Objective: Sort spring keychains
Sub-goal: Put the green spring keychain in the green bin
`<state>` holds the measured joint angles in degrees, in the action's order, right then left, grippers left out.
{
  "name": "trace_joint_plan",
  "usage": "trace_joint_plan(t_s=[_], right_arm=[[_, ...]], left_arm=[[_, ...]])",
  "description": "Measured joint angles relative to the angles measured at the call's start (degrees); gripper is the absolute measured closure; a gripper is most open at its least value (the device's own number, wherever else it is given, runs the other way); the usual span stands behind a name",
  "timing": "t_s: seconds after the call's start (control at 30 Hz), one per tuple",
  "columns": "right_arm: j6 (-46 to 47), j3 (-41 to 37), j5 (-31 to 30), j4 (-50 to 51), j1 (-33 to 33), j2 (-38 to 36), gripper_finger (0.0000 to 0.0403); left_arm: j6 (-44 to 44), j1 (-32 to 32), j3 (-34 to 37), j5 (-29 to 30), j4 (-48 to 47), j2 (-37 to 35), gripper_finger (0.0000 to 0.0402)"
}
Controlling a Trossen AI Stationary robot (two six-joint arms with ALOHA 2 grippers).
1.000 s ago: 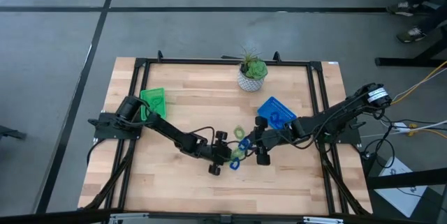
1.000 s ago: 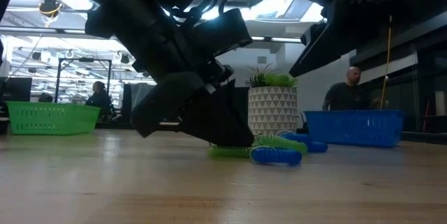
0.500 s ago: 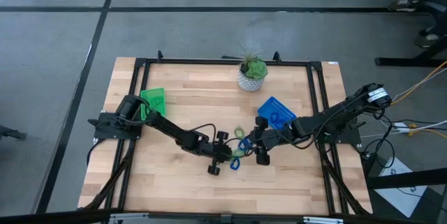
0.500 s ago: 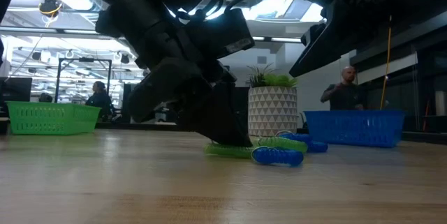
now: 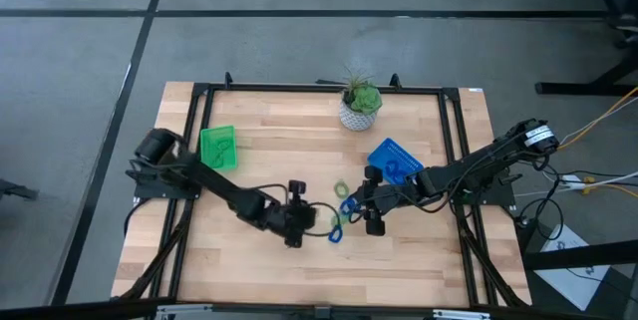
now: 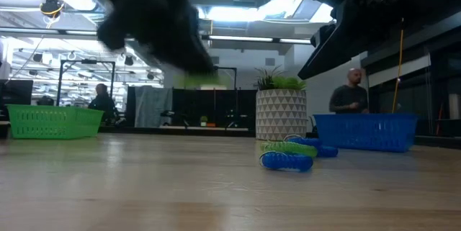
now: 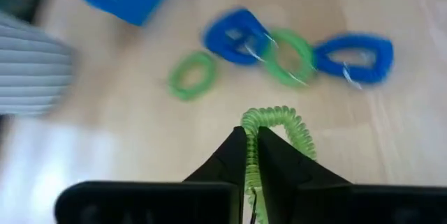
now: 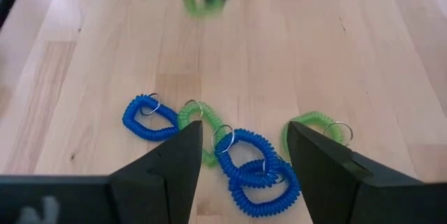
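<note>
My left gripper [image 5: 311,218] is shut on a light green spring keychain [image 7: 276,123], held above the table left of the pile; in the low view the keychain is a green blur [image 6: 198,80]. Several blue and green spring keychains [image 5: 341,210] lie flat at the table's middle, also seen in the right wrist view [image 8: 241,151]. My right gripper [image 5: 361,210] hangs open just right of and above that pile, touching nothing. The green tray [image 5: 218,147] stands at the left and the blue tray [image 5: 394,160] right of middle. My left gripper pinches one side of the green keychain's coil [image 7: 250,155] between its two fingers. The rest of the loop [image 7: 297,130] sticks out past the fingertips. The keychain is lifted clear of the table.
A white pot with a green plant [image 5: 359,109] stands at the far middle. Black frame rails [image 5: 454,151] run along the table's edges. Bare wood lies between the pile and the green tray. People show in the room beyond the table in the low view.
My left gripper has risen from the pile with a green keychain and drawn back toward the table's left edge. The keychain is now clear of the table. The other keychains stay where they were.
</note>
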<state>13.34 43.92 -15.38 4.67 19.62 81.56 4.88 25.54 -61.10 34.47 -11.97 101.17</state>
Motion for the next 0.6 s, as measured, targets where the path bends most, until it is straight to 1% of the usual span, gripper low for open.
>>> trace_joint_plan(t_s=[0.2,0.3,0.43,0.5,0.6], right_arm=[[-0.04,0.01,-0.03,-0.07,0.00,0.00,0.0194],[-0.06,0.01,-0.04,-0.09,0.00,0.00,0.0194],[-0.10,0.02,-0.44,-0.09,0.00,0.00,0.0194],[-0.08,0.02,-0.48,-0.09,0.00,0.00,0.0194],[-0.11,0.02,-0.62,-0.09,0.00,0.00,0.0194]], left_arm=[[5.99,5.23,-0.06,12.99,-5.90,-6.54,0.0382],[10.72,8.10,-0.16,20.94,-10.46,-9.24,0.0381],[17.63,11.44,-0.16,29.75,-16.29,-11.65,0.0381],[20.93,12.58,-0.16,32.95,-19.20,-12.33,0.0381],[25.82,13.20,-0.16,35.85,-23.65,-12.53,0.0381]])
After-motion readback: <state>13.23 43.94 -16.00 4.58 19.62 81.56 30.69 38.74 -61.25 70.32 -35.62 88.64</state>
